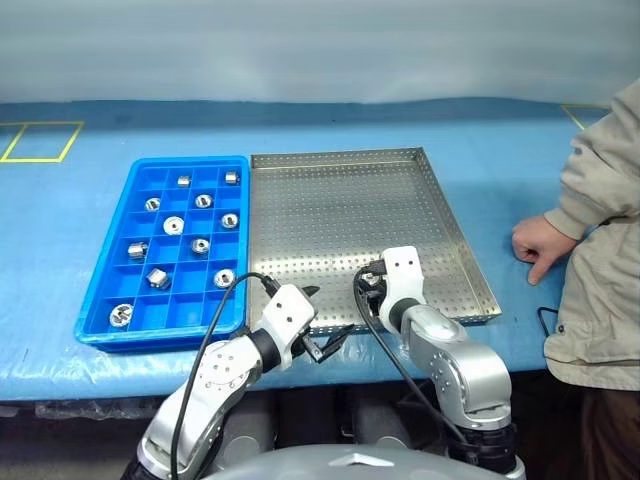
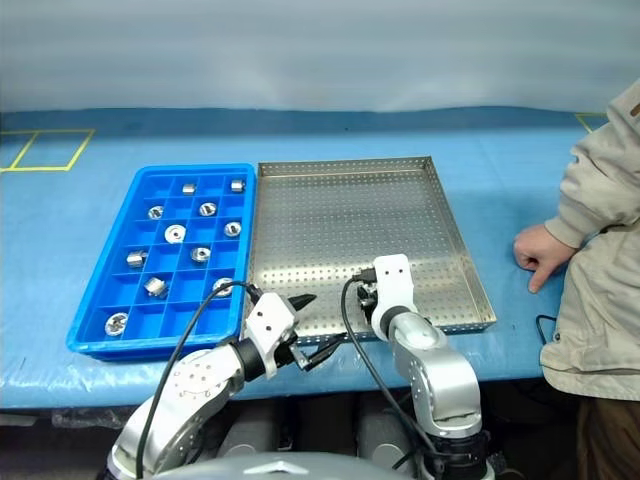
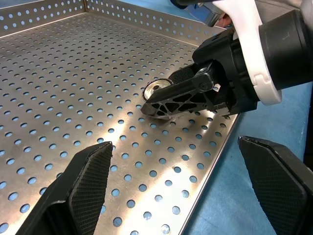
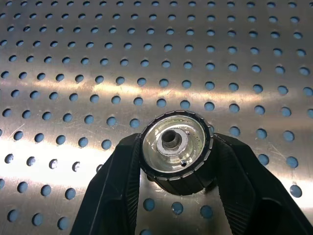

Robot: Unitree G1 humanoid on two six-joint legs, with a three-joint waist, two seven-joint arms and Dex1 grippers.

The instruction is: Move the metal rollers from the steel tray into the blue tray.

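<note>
Right hand point(image 4: 171, 196): black ribbed fingers closed on a metal roller point(image 4: 175, 149), a shiny ring with a central hole.
Roller's place: on the steel tray point(image 1: 330, 200), perforated floor, near edge.
Left hand point(image 3: 181, 191): spread wide, nothing held, at the steel tray's near edge.
Blue tray point(image 1: 100, 300): gridded plastic, touching the steel tray's left side; other rollers point(image 1: 174, 225) held in compartments.

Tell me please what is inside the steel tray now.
One metal roller lies near the steel tray's front edge, clamped by the right gripper. The remaining perforated floor looks bare. The right arm covers a small patch of the front part, so that spot cannot be checked.
</note>
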